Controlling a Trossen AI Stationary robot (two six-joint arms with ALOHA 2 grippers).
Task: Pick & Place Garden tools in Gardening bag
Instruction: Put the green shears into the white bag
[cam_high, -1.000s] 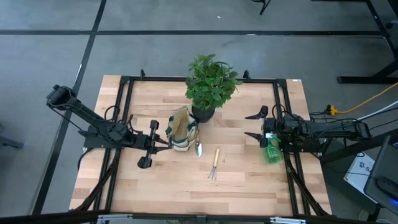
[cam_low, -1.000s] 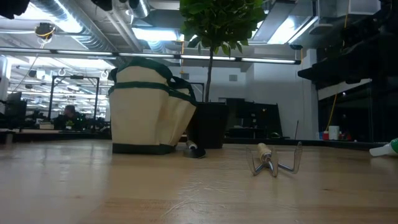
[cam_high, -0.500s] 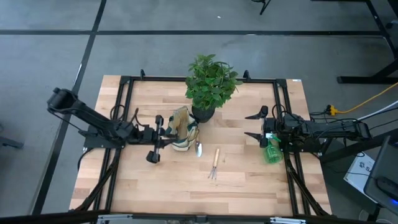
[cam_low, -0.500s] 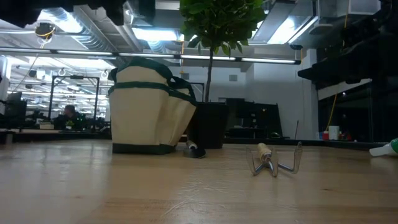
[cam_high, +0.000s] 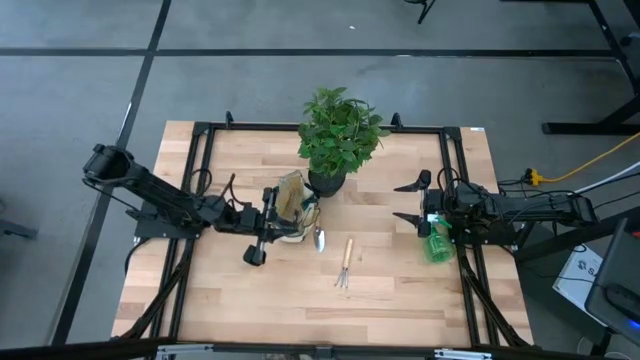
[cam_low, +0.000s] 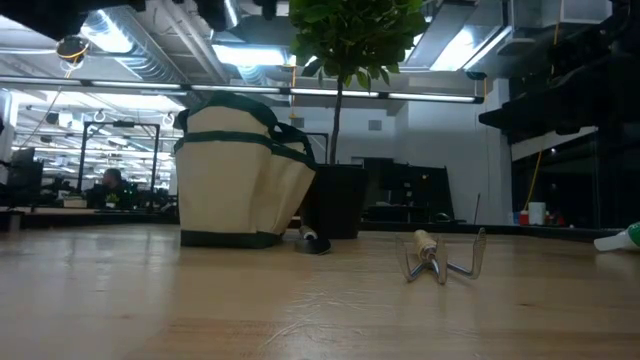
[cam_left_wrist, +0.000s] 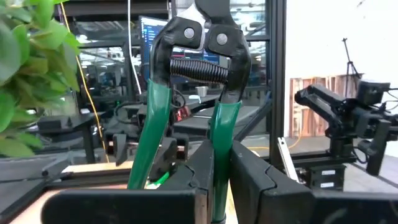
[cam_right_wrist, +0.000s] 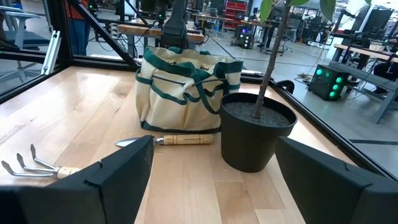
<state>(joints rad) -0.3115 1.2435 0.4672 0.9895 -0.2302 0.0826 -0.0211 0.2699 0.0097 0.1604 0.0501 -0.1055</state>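
Left end effector (cam_left_wrist: 214, 186) clamps the green-handled shears (cam_left_wrist: 186, 81), held above the bag (cam_high: 291, 207). Right end effector (cam_high: 408, 201) waits wide open at the counter's (cam_high: 400, 290) right side, beside the spray bottle (cam_high: 437, 244). Trowel (cam_high: 319, 239) and fork (cam_high: 344, 264) lie by the bag.

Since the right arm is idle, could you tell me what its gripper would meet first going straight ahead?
Probably the black plant pot: it sits nearest between the open right gripper fingers, with the gardening bag behind. Depth is uncertain.
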